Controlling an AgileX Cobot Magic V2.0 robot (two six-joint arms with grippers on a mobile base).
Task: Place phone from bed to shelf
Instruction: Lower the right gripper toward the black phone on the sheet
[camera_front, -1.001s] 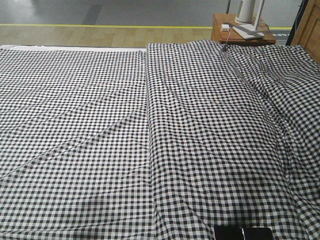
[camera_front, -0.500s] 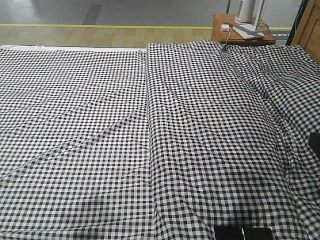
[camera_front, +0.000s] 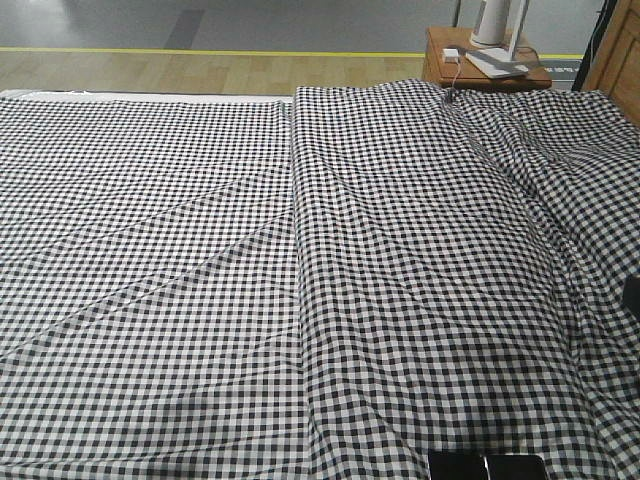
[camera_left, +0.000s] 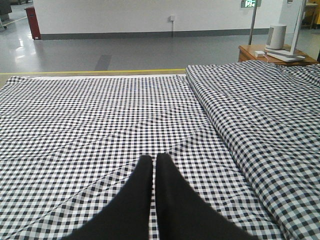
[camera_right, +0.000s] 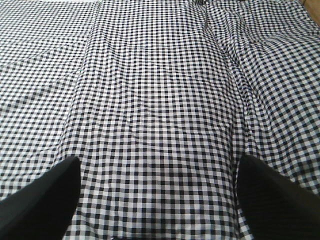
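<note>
The phone (camera_front: 488, 467), flat, black and glossy, lies on the bed (camera_front: 200, 250) at the very bottom edge of the front view, partly cut off. The bed is covered in black-and-white checked fabric with a raised fold down its middle. In the left wrist view my left gripper (camera_left: 154, 157) hovers low over the checked fabric with its two black fingers pressed together and nothing between them. My right gripper (camera_right: 160, 162) is spread wide open above the raised right part of the bed, with only fabric between its fingers. The shelf is out of view.
A small brown bedside table (camera_front: 480, 60) with a white appliance and a charger stands beyond the bed's far right corner. A wooden panel (camera_front: 620, 50) rises at the far right. A dark bit of my right arm (camera_front: 634, 298) shows at the right edge.
A dark part of my right arm came in at the front view's right edge half a second ago; now only a smaller sliver shows. The phone and fabric have not moved.
</note>
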